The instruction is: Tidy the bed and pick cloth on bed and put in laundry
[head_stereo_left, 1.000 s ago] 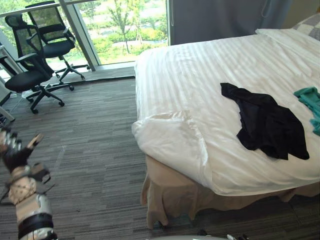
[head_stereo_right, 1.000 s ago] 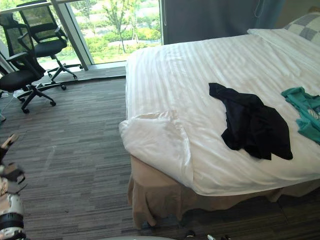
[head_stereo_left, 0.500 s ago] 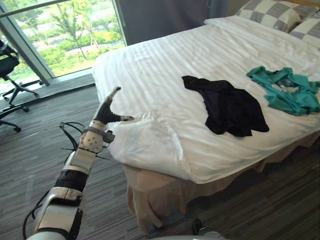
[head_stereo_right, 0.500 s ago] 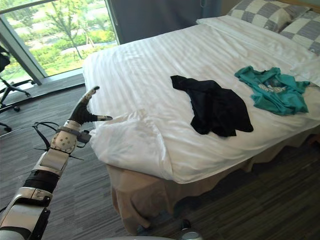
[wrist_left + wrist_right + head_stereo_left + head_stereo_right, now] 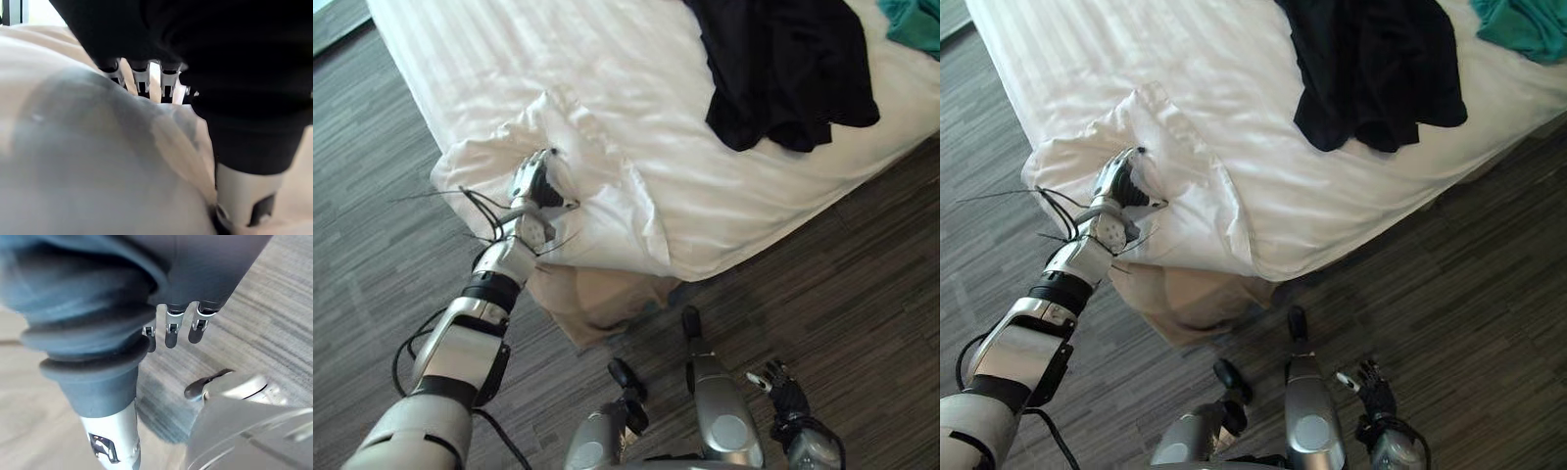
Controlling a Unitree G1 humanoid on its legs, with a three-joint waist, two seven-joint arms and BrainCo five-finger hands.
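A black garment lies crumpled on the white striped duvet, close to the bed's near edge. A teal garment shows at the far right of the bed. My left hand rests on the folded-back, rumpled corner of the duvet, well to the left of the black garment. In the left wrist view the left hand sinks into the white folds. My right hand hangs low over the carpet at the lower right, fingers relaxed and holding nothing.
A beige bed skirt hangs below the duvet corner. Grey striped carpet runs along the bed's near side and to the left of it.
The camera has tilted down and come closer to the bed. My left hand has gone from beside the duvet corner onto its rumpled fold. My right hand has come into view.
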